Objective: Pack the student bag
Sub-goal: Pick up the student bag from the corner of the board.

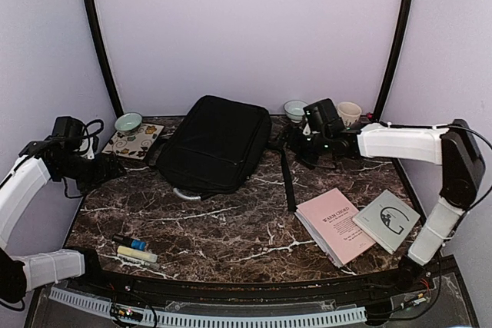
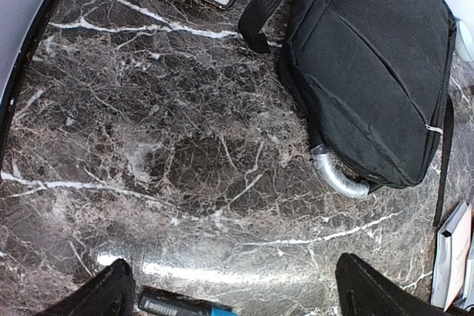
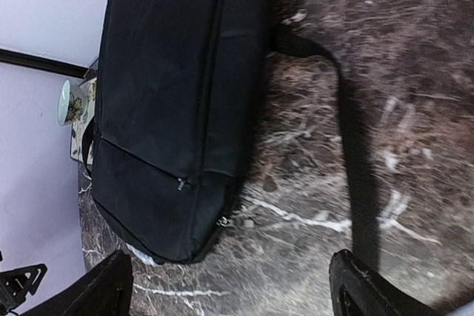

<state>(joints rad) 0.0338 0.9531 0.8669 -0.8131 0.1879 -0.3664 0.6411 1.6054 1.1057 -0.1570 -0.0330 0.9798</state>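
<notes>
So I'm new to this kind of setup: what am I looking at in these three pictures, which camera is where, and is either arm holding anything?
Two robot arms are bolted at the near edge of a dark marble table. The wide picture comes from a fixed camera above and behind them. The other two come from cameras on the wrists, so the dark shapes in their bottom corners are each gripper's own fingers.

The left gripper and right gripper both stand open and hold nothing; what shows between the fingers lies on the table.

On the table lies the student bag, flat and closed, with its grey handle toward the arms and its black strap trailing to the right. Around it: a floral tile, two bowls, a cup, a pink booklet, a grey booklet, and small pen-like items near the front.
</notes>
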